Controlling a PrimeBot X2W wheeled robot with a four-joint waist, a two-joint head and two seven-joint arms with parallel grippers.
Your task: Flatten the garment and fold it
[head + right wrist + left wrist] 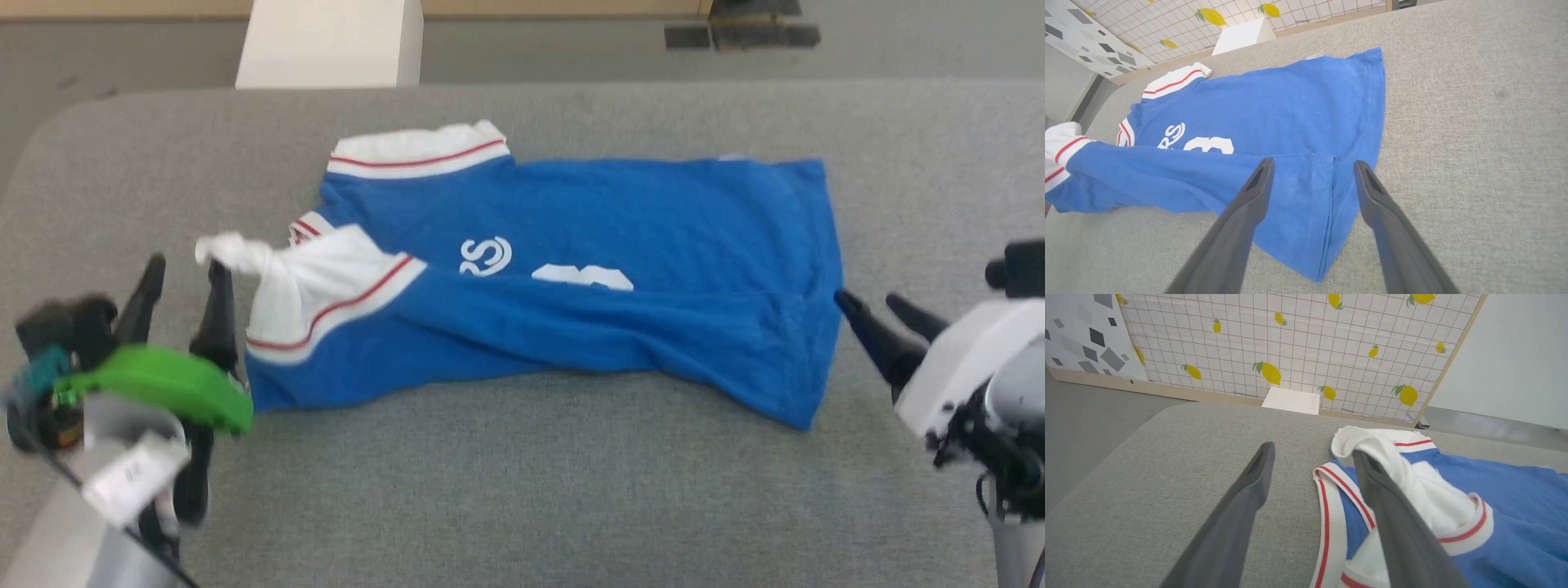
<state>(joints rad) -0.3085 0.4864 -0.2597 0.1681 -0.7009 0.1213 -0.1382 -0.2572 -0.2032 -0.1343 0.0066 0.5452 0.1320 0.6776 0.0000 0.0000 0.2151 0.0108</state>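
Blue garment (653,220) lengthwise left-right (collar (307,228) left) | left hand (186,265) spread | right hand (867,299) spread

Grey fabric-covered table (522,490), corners rounded. White block (331,41) beyond its far edge at 11 o'clock; dark floor fitting (739,33) at 1 o'clock. Behind: lemon-printed grid panel (1306,343) and grey-shard panel (1081,335).

The worktop is a grey fabric-covered table (1167,469) with rounded corners. Straight past the left gripper (1312,451) sits a white block (1291,401), backed by a lemon-print grid panel (1306,339). Left of that is a panel with grey shapes (1081,335), and to the right a plain pale wall (1515,355). There's grey floor (1086,416) all around. There's also something dark (739,33) further right, maybe a stand foot, but it's too blurry to tell.
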